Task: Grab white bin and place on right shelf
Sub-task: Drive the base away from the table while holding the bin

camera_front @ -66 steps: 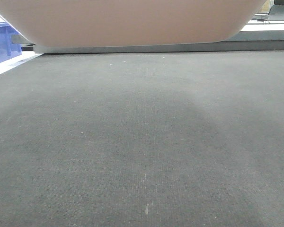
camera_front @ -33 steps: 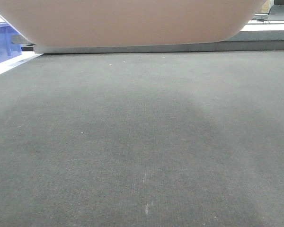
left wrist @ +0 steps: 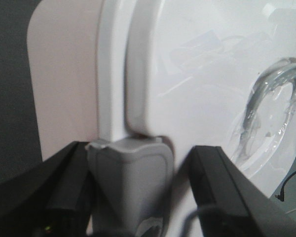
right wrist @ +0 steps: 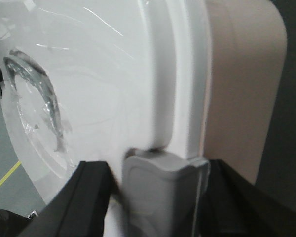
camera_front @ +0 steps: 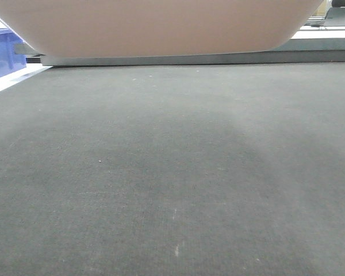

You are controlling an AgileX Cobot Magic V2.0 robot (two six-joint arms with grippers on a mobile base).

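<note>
Left gripper [left wrist: 138, 165] and right gripper [right wrist: 158, 170] clamp a lidded pinkish off-white plastic bin [camera_front: 155, 29]. It hangs above dark grey carpet [camera_front: 172, 172], near a blue plastic crate [camera_front: 0, 54].

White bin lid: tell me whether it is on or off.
On. The white lid sits flush over the rim of the white bin, and a grey latch meets its edge in both wrist views.

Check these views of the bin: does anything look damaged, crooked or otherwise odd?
Only one thing: crinkled clear film covers the recessed handle in the lid of the white bin, like leftover wrapping. The lid looks seated; nothing spilled.
</note>
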